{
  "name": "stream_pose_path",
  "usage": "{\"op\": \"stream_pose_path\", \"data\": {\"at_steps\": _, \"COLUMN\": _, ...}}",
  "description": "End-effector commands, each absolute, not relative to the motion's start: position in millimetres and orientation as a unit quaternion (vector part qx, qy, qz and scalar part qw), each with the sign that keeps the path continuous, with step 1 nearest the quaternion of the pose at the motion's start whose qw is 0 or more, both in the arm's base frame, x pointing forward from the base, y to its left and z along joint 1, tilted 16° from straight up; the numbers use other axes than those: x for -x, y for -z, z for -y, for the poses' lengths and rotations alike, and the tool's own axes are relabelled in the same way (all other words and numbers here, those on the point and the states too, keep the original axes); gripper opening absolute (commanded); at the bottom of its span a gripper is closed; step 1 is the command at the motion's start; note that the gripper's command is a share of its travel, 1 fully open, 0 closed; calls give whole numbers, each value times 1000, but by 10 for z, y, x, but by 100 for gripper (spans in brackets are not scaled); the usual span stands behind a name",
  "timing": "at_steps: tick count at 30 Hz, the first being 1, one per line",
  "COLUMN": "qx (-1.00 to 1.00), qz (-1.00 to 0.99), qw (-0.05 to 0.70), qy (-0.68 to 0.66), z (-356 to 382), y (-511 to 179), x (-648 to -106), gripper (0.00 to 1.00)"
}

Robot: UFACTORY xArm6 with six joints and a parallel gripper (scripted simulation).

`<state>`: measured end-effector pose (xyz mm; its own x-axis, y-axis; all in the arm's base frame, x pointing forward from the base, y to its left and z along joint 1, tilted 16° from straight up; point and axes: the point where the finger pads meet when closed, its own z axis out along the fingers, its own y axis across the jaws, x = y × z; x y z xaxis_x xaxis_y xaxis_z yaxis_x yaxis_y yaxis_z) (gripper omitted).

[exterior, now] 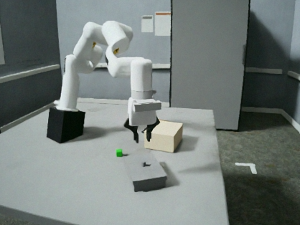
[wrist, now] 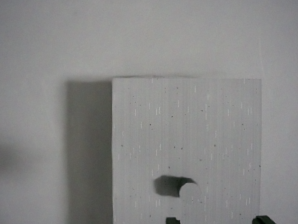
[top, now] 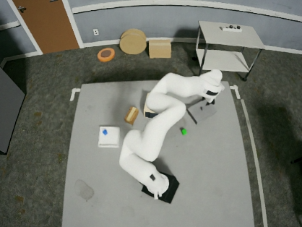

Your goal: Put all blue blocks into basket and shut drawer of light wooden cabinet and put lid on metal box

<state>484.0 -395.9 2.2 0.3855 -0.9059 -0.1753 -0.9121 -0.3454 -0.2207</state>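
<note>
We'd grab the metal box's lid (exterior: pixel 145 170) by its small knob (exterior: pixel 146 164): rigid, probably slick. Our gripper (exterior: pixel 142 137) hovers half-spread, holding nothing, just off toward 12 o'clock.

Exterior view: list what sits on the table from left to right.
Black arm base → green block → gripper, open, hanging above the metal box → light wooden cabinet.

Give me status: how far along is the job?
Done: one blue block lies in the basket. In hand: the gripper, open and empty, hovers above the metal box, lid on. Left: hidden blue blocks; the cabinet drawer's state can't be seen.
</note>
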Motion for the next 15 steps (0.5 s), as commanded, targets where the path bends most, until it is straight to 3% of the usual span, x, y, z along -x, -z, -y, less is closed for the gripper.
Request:
{"op": "stream_pose_path", "data": {"at_steps": 1, "qx": 820, "qz": -554, "qw": 141, "qy": -8, "z": 3957, "y": 29, "x": -4863, "gripper": 44}}
{"op": "stream_pose_path", "data": {"at_steps": 15, "qx": 820, "qz": -554, "qw": 141, "qy": -8, "z": 3888, "y": 328, "x": -4913, "gripper": 44}}
